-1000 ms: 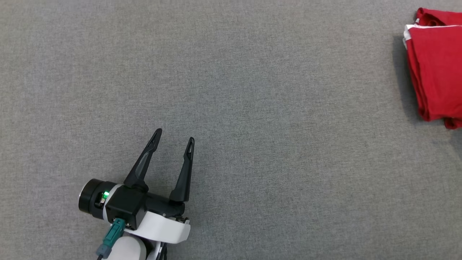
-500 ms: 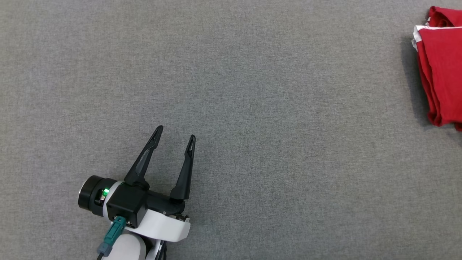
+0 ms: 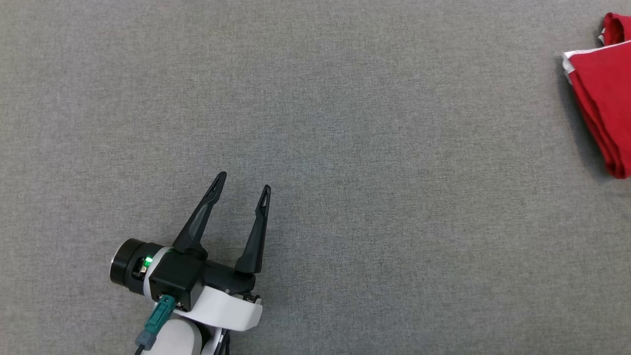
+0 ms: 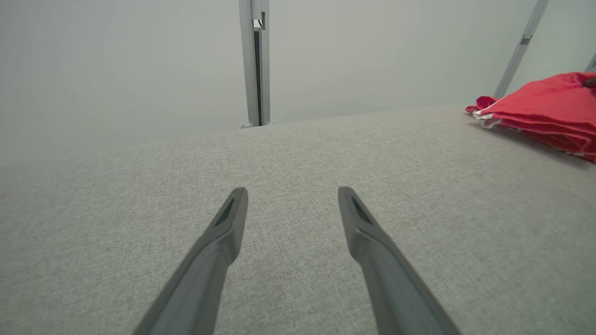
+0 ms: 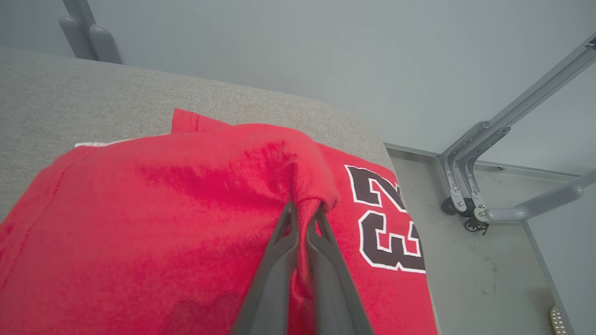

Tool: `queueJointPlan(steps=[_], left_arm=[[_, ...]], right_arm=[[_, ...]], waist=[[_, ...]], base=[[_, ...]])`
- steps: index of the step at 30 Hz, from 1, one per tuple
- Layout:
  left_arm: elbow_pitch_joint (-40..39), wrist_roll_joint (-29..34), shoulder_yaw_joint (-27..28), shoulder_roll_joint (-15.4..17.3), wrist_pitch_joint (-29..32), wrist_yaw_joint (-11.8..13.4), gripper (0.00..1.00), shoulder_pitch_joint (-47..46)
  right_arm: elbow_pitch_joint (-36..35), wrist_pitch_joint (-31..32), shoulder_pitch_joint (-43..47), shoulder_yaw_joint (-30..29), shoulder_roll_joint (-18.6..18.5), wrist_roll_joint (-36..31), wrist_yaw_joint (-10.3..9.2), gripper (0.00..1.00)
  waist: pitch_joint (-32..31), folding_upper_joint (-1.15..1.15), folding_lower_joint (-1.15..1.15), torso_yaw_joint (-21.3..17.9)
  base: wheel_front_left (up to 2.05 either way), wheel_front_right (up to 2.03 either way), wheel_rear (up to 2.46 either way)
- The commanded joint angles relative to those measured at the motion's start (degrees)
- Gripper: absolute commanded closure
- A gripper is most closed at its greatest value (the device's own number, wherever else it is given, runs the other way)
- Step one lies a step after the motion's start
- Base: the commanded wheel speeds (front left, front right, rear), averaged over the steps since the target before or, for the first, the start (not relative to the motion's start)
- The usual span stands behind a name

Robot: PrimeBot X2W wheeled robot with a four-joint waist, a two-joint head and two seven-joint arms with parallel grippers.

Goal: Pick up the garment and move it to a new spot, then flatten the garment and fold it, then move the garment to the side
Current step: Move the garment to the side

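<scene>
Garment [image 3: 604, 98] lies well apart from the left gripper [image 3: 244, 180], which sits over the front left of the grey table [image 3: 345, 148], fingers spread wide and empty. Farther off, at the table's right edge, the folded red cloth shows a black-and-white number. The right gripper [image 5: 305, 207] is closed there, pinching a raised fold of the top layer.

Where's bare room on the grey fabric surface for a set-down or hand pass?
Free: the grey fabric surface between the open left gripper, lower left, and the folded red garment at the right edge. Crowded: that edge, where the right gripper pinches a garment fold.
</scene>
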Motion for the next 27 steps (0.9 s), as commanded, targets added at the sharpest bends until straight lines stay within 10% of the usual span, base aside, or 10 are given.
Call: queueJointPlan(steps=[1, 15, 16, 17, 18, 27], left_arm=[[0.1, -0.1, 0.0, 0.2, -0.1, 0.1, 0.00, -0.8], [0.3, 0.5, -0.1, 0.2, -0.1, -0.6, 0.00, -0.7], [0.3, 0.5, -0.1, 0.2, -0.1, -0.6, 0.00, -0.7], [0.4, 0.5, -0.1, 0.2, -0.1, -0.7, 0.00, -0.7], [0.4, 0.6, -0.1, 0.2, -0.1, -0.7, 0.00, -0.8], [1.2, 0.3, 0.1, 0.2, -0.1, -0.9, 0.00, -0.2]], right_arm=[[0.6, -1.2, -1.2, 0.0, -0.7, -0.9, -0.03, 1.00], [12.9, -9.2, -4.1, -4.5, 1.2, -7.2, -0.03, 1.00], [14.5, -9.9, -4.4, -5.1, 1.7, -7.8, -0.02, 0.89], [16.5, -10.9, -5.2, -5.9, 2.0, -8.8, -0.03, 0.56], [18.3, -12.1, -6.1, -6.9, 2.4, -9.8, -0.03, 0.00], [29.1, -15.0, -9.6, -10.6, 8.3, -17.9, -0.03, 0.00]], waist=[[-0.1, 0.00, 0.00, 0.0], [-0.4, 0.00, 0.00, 0.2], [-0.4, 0.00, 0.00, 0.2], [-0.4, 0.00, 0.00, 0.3], [-0.4, 0.00, 0.00, 0.4], [-2.1, 0.00, 0.00, 0.5]], base=[[0.00, 0.00, 0.00], [0.00, 0.00, 0.00], [0.00, 0.00, 0.00], [0.00, 0.00, 0.00], [0.00, 0.00, 0.00], [0.00, 0.00, 0.00]])
